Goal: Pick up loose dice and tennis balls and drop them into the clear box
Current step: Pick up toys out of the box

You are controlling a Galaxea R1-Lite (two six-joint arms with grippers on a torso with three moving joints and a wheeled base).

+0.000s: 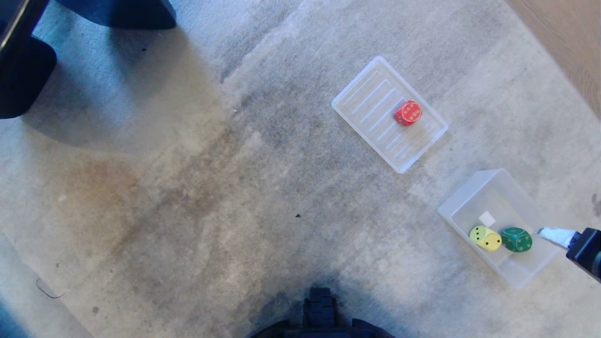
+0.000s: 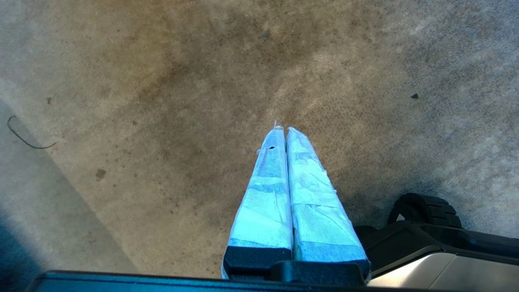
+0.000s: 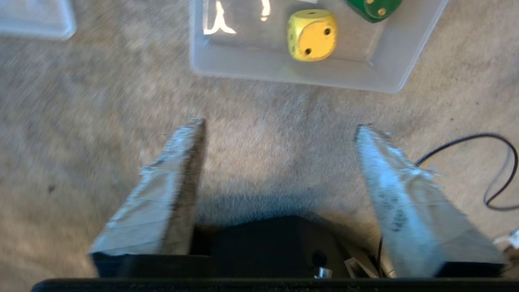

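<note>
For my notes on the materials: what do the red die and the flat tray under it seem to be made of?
Red round-cornered die: probably painted wood or hard plastic, matte, with pale pips. Flat ribbed translucent tray: apparently thin moulded plastic; carpet shows through it.

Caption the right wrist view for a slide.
Open right pincer over carpet, just short of the clear box holding yellow die and green die.

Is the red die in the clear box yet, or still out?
Out. The red die sits on the flat ribbed tray, apart from the clear box, which holds only the yellow die and green die.
</note>
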